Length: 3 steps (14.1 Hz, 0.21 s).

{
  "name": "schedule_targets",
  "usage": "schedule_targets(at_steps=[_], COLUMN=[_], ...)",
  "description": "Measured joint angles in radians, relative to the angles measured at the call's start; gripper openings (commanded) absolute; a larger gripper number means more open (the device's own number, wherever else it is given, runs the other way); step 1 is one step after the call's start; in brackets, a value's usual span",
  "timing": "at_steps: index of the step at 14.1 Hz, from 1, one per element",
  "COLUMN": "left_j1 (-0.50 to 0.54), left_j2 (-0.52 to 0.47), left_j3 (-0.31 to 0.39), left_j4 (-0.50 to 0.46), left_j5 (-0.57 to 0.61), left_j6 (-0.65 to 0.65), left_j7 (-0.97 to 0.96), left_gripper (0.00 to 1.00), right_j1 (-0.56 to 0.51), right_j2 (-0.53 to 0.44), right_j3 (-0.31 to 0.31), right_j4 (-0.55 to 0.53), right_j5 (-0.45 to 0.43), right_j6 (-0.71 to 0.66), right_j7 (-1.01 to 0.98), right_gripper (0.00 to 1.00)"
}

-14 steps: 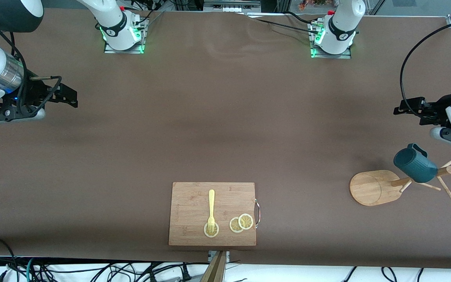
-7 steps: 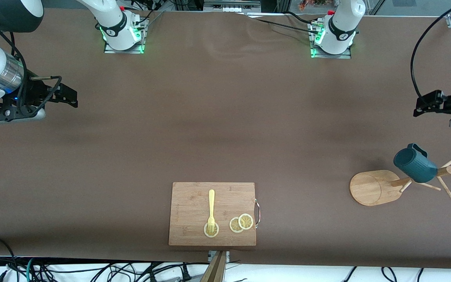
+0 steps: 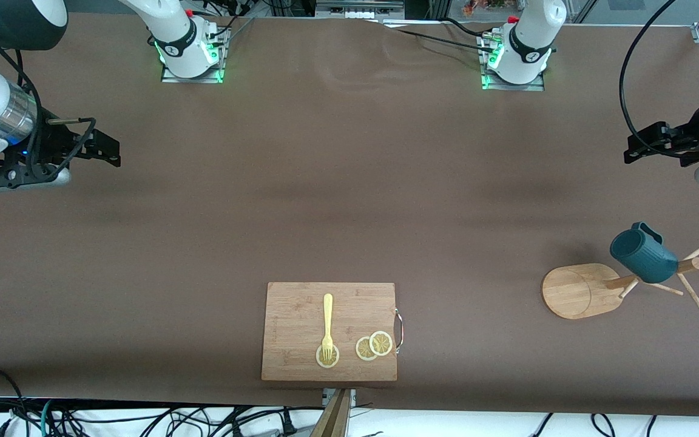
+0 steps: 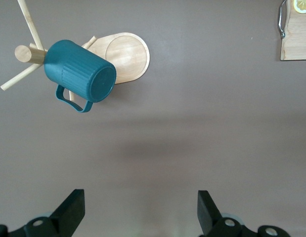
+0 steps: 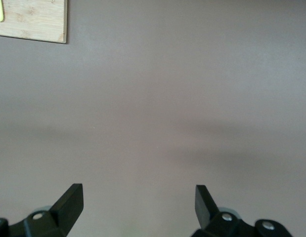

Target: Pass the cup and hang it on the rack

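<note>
The dark teal cup (image 3: 642, 254) hangs on a peg of the light wooden rack (image 3: 580, 291), which stands at the left arm's end of the table. Both show in the left wrist view, the cup (image 4: 81, 76) with its base toward the camera and the rack (image 4: 124, 54) under it. My left gripper (image 3: 633, 148) is open and empty, up in the air over bare table, away from the rack; its jaws stand wide apart (image 4: 141, 210). My right gripper (image 3: 110, 153) is open and empty at the right arm's end of the table, waiting (image 5: 139, 205).
A rectangular wooden cutting board (image 3: 301, 309) lies near the table's front edge, with a yellow fork (image 3: 327, 325) and lemon slices (image 3: 374, 346) on it. Its corner shows in both wrist views (image 4: 296, 39) (image 5: 31, 19). Cables hang at the table's front edge.
My left gripper has drawn away from the rack toward the robots' side, first outward, then slightly back toward the middle. The cup stays hanging on the peg. The right arm has not moved.
</note>
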Motion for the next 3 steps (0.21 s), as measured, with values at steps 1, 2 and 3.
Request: schedule_targets(at_steps=[1, 2, 3], left_j1=[0.0, 0.0, 0.0], left_j2=[0.003, 0.005, 0.008], left_j3=[-0.001, -0.002, -0.005], left_j4=[0.0, 0.0, 0.001], left_j5=[0.0, 0.0, -0.001], left_j6=[-0.003, -0.006, -0.01], left_j7=[0.0, -0.001, -0.002], left_gripper=[1.0, 1.0, 1.0], right_j1=[0.0, 0.0, 0.0], right_j2=[0.0, 0.0, 0.0], right_j3=[0.0, 0.0, 0.0], right_j4=[0.0, 0.0, 0.0], right_j5=[0.0, 0.0, 0.0], right_j6=[0.0, 0.0, 0.0], right_j7=[0.0, 0.0, 0.0], right_gripper=[1.0, 1.0, 1.0])
